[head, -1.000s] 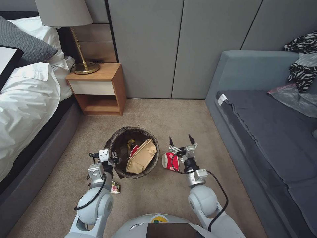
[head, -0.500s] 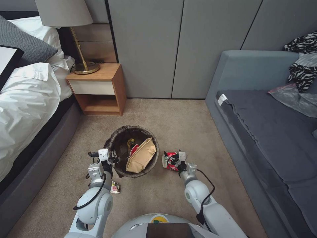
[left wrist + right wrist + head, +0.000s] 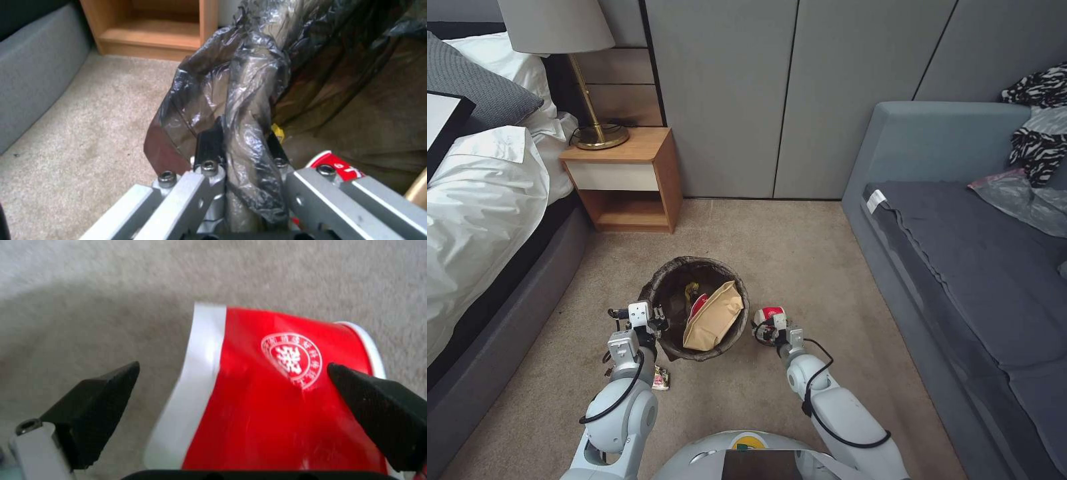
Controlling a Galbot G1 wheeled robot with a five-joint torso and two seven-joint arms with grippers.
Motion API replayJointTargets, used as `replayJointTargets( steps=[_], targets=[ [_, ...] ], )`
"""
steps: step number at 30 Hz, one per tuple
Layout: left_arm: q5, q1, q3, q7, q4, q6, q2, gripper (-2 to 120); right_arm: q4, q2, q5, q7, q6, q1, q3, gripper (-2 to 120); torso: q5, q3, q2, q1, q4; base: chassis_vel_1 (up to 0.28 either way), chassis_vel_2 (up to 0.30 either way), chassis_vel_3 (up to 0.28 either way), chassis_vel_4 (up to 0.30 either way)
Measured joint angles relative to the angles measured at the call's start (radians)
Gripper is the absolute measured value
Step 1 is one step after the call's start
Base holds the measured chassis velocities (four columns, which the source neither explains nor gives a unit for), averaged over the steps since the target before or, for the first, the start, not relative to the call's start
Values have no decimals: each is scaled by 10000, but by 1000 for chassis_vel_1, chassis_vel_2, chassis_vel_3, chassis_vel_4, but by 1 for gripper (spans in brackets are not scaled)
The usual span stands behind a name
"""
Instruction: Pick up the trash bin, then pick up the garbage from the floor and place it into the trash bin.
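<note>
Red-and-white paper cup (image 3: 285, 393) lies on carpet just right of trash bin (image 3: 662, 288), between wide-spread fingers of right pincer (image 3: 236, 386), not gripped. Left pincer (image 3: 242, 150) clamps bin's near-left rim w/ dark liner. Tan paper bag (image 3: 712, 317) inside bin.

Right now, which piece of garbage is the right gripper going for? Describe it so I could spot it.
On the carpet between bed and sofa stands the trash bin. Just right of it lies a red-and-white paper cup, between the open right gripper fingers; the snack wrapper lies by the left arm.
</note>
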State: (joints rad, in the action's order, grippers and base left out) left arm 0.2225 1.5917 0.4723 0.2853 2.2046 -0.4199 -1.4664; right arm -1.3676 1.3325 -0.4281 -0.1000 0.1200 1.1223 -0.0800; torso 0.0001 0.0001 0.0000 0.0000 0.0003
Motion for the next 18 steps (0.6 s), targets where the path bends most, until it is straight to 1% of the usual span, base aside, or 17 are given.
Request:
replayJointTargets(
  steps=[1, 2, 5, 6, 8, 10, 11, 12, 13, 14, 17, 18],
  targets=[
    [-11, 0, -7, 1, -12, 1, -5, 3, 356, 76, 70, 58, -18, -161, 30, 100, -2, -1, 1, 0, -2, 0, 0, 0, 0],
    [-11, 0, -7, 1, -12, 1, -5, 3, 356, 76, 70, 58, -18, -161, 30, 100, -2, -1, 1, 0, -2, 0, 0, 0, 0],
    [-57, 21, -39, -1, -73, 16, -28, 3, 1871, 357, 518, 379, -304, -754, 23, 100, 0, 0, 0, 0, -3, 0, 0, 0, 0],
    [-57, 21, -39, -1, -73, 16, -28, 3, 1871, 357, 518, 379, -304, -754, 23, 100, 0, 0, 0, 0, -3, 0, 0, 0, 0],
    [-98, 48, -86, 0, -150, 57, -40, 3, 2726, 528, 846, 490, -591, -1049, -41, 100, -1, 0, 0, 0, -2, 0, 0, 0, 0],
    [-107, 49, -101, 0, -162, 64, -47, 3, 2899, 560, 924, 505, -654, -1097, -76, 100, -2, -1, 0, 0, -3, 0, 0, 0, 0],
    [-117, 51, -125, -1, -169, 68, -53, 3, 3221, 631, 1044, 515, -734, -1184, -145, 100, -2, -1, 0, 0, -4, 0, 0, 0, 0],
    [-120, 52, -130, -2, -171, 71, -54, 3, 3406, 681, 1167, 523, -824, -1225, -188, 97, -2, -1, 0, 0, -4, 0, 0, 0, 0],
    [-121, 59, -128, -2, -171, 72, -53, 3, 3654, 761, 1351, 549, -960, -1255, -241, 93, -2, -1, 0, 0, -3, 0, 0, 0, 0],
    [-121, 59, -128, -2, -171, 72, -53, 3, 3654, 761, 1351, 549, -960, -1255, -241, 93, -2, -1, 0, 0, -3, 0, 0, 0, 0],
    [-111, 58, -102, 2, -136, 72, -26, 3, 3971, 845, 1609, 568, -1253, -1238, -301, 84, -2, -2, 0, 0, -3, 0, 0, 0, 0],
    [-111, 58, -102, 2, -136, 72, -26, 3, 3971, 845, 1609, 568, -1253, -1238, -301, 84, -2, -2, 0, 0, -3, 0, 0, 0, 0]
  ],
)
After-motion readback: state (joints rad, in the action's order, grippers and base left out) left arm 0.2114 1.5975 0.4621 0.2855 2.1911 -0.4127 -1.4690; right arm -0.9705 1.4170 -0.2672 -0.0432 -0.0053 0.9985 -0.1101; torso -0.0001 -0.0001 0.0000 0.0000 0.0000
